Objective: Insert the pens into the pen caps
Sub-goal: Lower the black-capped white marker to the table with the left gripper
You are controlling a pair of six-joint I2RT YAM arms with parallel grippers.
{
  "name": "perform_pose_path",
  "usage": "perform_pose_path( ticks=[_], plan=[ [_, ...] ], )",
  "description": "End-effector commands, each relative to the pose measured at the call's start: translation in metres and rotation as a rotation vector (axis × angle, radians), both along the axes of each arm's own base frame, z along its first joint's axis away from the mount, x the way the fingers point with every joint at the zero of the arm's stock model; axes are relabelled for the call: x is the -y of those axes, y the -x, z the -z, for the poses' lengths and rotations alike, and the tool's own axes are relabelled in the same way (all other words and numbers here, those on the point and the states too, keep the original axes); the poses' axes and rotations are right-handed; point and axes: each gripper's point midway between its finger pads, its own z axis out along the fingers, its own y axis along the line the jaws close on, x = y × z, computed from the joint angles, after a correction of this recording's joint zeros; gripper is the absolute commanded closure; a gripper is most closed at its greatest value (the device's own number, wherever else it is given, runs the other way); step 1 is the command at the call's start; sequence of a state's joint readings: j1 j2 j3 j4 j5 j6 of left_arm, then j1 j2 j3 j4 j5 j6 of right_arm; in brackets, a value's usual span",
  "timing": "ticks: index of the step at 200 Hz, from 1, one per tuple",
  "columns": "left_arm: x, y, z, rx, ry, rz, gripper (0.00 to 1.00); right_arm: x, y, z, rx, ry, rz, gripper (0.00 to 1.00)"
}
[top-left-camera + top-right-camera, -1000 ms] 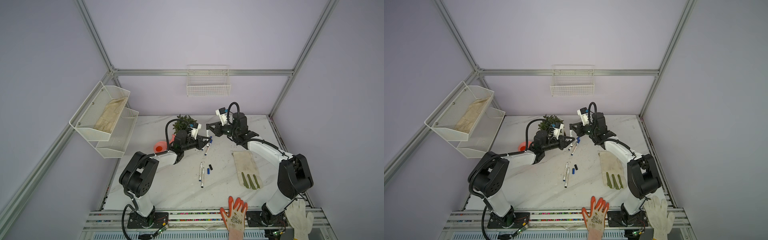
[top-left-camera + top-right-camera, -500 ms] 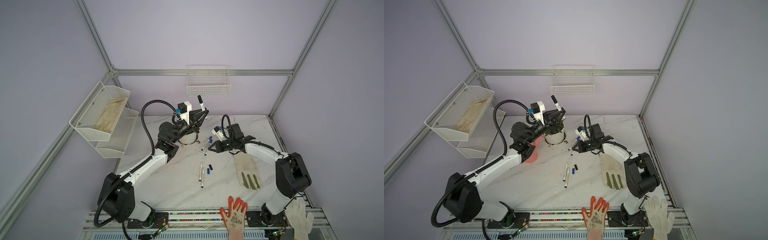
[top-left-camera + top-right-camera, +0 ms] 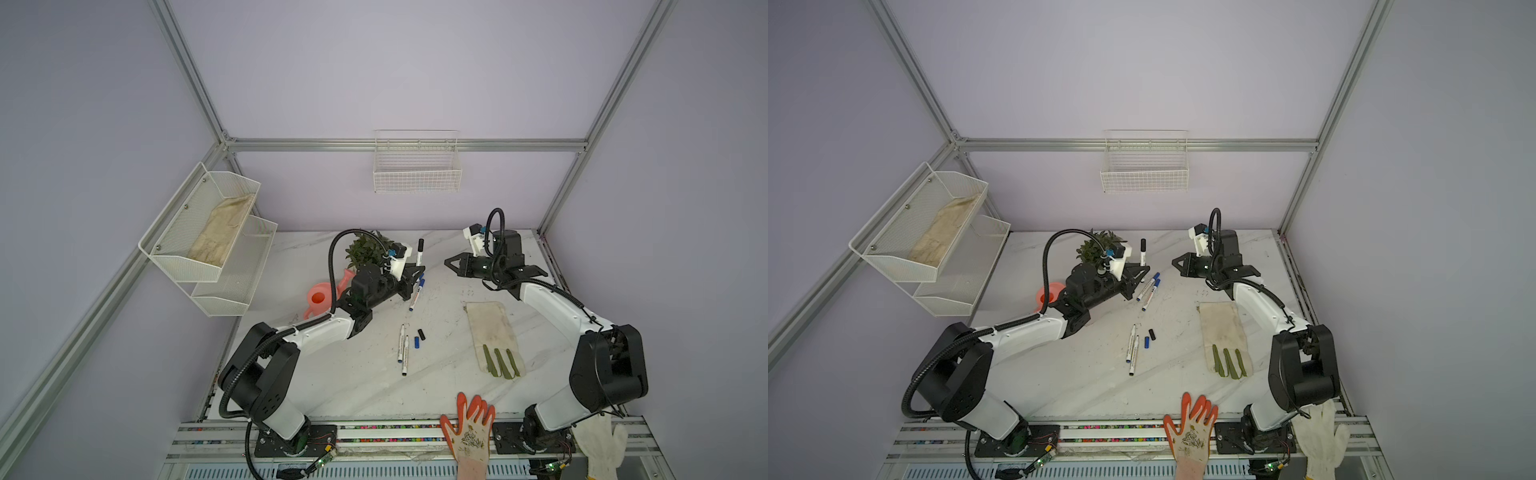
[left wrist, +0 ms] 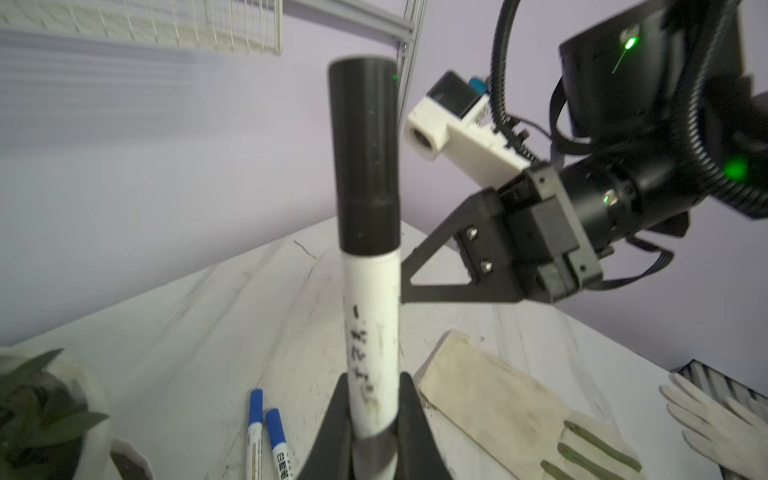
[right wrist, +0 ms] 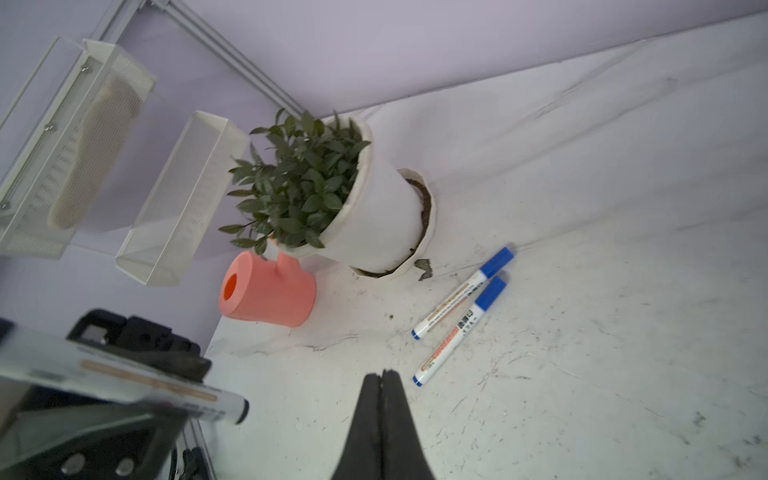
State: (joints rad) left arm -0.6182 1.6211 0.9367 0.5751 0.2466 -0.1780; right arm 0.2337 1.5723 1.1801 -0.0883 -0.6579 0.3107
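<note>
A pen [image 3: 420, 252] is being held upright by the left gripper [image 3: 417, 272] at the back of the table [image 3: 353, 374], a plant pot [image 3: 368, 249] and watering can [image 3: 321, 297] to its left. Just in front, two capped pens [image 3: 415, 297] lie side by side; nearer, two uncapped pens [image 3: 402, 345], loose caps [image 3: 417, 341] just right of them, a glove [image 3: 492, 332] farther right.

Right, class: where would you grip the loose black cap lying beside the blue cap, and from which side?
Probably pinch the black cap across its sides at mid-length, coming straight down. It is a short cylinder lying on its side, so its ends stay free. The blue cap lies close, so keep the jaws narrow.
</note>
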Motion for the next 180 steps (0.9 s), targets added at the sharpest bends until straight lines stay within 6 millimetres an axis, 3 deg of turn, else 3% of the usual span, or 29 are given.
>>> perform_pose_path(
  ticks=[1, 31, 65, 98, 134, 180],
  plan=[
    [-0.001, -0.005, 0.064, -0.052, -0.167, -0.064, 1.0, 0.019, -0.02, 0.013, -0.049, 0.002, 0.12, 1.0],
    [0.013, -0.017, 0.102, -0.083, -0.256, -0.07, 1.0, 0.024, -0.029, 0.028, -0.086, 0.011, 0.152, 1.0],
    [0.032, -0.028, 0.127, -0.185, -0.285, -0.028, 1.0, 0.025, -0.032, 0.038, -0.111, 0.016, 0.165, 1.0],
    [0.043, -0.025, 0.152, -0.265, -0.311, 0.018, 1.0, 0.027, -0.032, 0.043, -0.115, 0.032, 0.174, 1.0],
    [0.046, -0.026, 0.169, -0.308, -0.351, 0.015, 1.0, 0.028, -0.031, 0.046, -0.121, 0.037, 0.178, 1.0],
    [0.047, -0.026, 0.183, -0.345, -0.41, -0.001, 0.84, 0.031, -0.029, 0.041, -0.104, 0.045, 0.187, 1.0]
  ],
)
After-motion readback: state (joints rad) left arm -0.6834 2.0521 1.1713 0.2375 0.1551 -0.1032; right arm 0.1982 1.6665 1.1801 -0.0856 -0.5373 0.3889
